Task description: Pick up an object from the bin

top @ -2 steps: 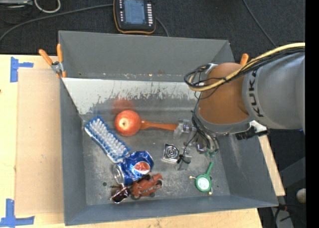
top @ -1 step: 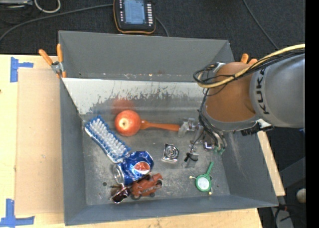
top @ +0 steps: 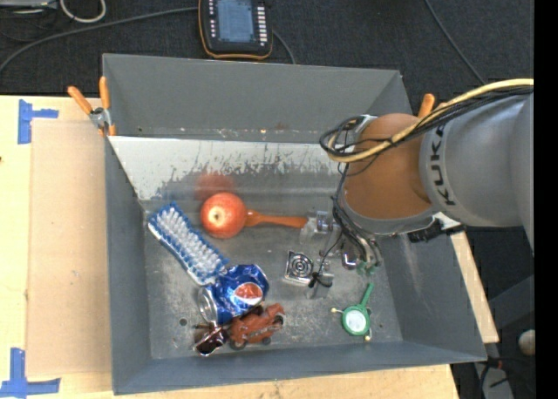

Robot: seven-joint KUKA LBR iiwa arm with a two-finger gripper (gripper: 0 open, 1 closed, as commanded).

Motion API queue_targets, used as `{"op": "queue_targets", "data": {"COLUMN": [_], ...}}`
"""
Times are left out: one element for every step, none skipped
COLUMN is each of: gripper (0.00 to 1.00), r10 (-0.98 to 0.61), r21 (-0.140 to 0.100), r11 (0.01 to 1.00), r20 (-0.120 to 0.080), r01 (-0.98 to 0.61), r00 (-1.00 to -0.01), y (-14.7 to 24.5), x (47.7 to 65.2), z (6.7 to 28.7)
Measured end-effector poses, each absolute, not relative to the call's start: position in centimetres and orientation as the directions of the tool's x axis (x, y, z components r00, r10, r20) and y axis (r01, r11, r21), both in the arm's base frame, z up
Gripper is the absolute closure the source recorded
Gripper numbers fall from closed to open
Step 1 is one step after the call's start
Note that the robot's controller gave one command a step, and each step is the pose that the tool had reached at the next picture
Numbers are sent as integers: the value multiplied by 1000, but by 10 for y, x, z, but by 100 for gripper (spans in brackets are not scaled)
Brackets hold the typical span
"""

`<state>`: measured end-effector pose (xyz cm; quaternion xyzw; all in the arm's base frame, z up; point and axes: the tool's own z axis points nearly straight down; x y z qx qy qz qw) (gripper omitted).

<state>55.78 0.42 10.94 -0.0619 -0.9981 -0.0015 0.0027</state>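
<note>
Tool (top: 324, 270) is low in the bin (top: 261, 101), centre-right, at the right edge of a small silver square block (top: 298, 267) with a spiral face. Touching or just above, can't tell. How far open, can't tell; nothing seen held. Near front-right: green round disc on short handle (top: 356, 320). Left: crushed blue can (top: 237, 293), red-brown toy (top: 254, 325), blue-white brush (top: 185, 243), orange-red ball on stick (top: 224, 214).

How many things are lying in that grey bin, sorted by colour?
Blue: 2, brush, crushed can
Orange or red: 2, ball-headed stick, small toy
Green: 1, round-headed piece
Grey metal: 1, square piece
Total: 6
</note>
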Motion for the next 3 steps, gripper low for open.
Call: {"op": "queue_targets", "data": {"gripper": [0, 0, 0], "r10": [-17, 103, -91], "r21": [3, 4, 2], "r11": [1000, 995, 996], "r20": [3, 10, 3], "r01": [-17, 103, -91], "r00": [-1000, -995, -996], "y": [-15, 30, -21], "x": [569, 557, 567], "z": [120, 103, 101]}}
